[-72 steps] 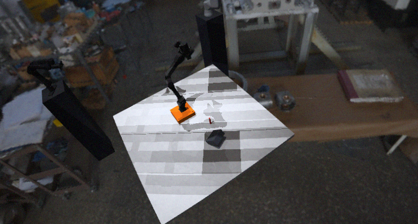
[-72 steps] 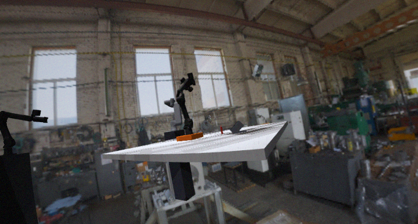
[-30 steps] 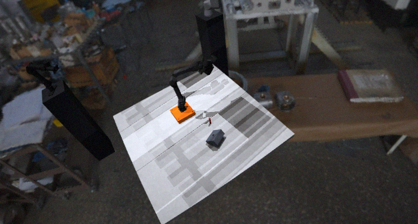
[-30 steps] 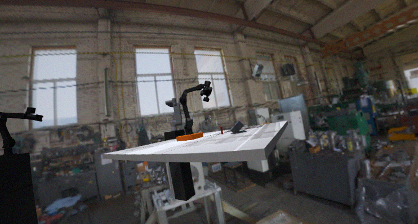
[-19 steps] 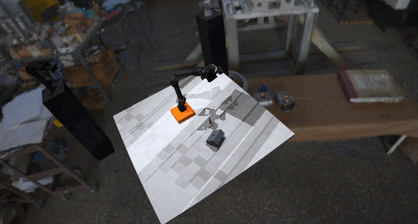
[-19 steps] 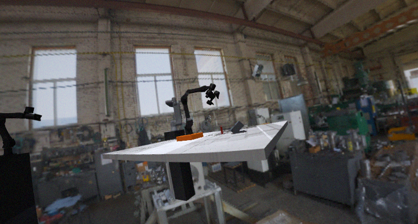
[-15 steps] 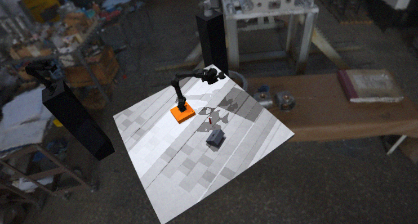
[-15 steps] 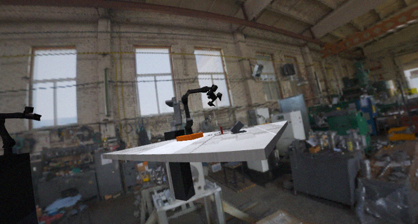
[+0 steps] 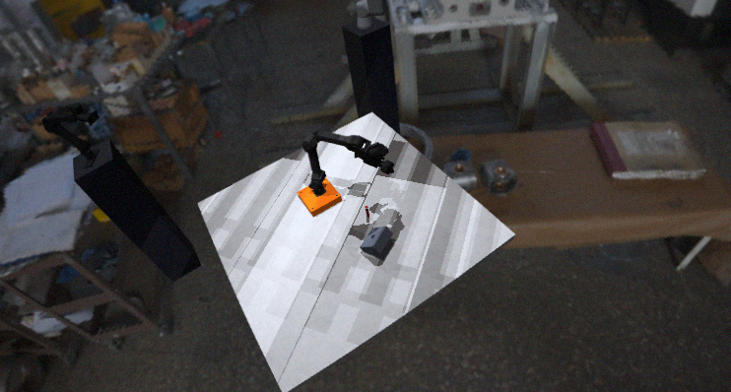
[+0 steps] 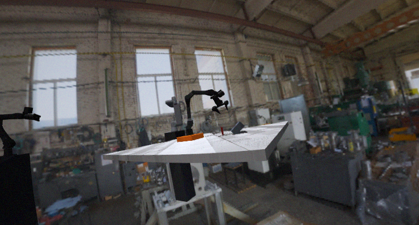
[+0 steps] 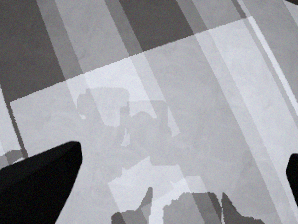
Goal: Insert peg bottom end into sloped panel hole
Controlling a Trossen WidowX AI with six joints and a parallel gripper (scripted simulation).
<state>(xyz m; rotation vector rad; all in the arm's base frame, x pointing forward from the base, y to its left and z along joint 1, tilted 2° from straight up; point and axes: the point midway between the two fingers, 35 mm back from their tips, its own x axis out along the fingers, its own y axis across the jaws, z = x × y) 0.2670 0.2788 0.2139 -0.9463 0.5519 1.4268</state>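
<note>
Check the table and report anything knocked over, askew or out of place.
Nothing stands out. The red peg stands upright on the table, apart from the sloped panel. The gripper hangs above them with jaws open and empty.

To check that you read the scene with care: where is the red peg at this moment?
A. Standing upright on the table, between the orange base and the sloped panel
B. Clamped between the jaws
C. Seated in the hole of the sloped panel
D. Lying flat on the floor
A: the red peg stands alone on the table near the sloped panel, while the gripper hangs open well above it, holding nothing.
</note>
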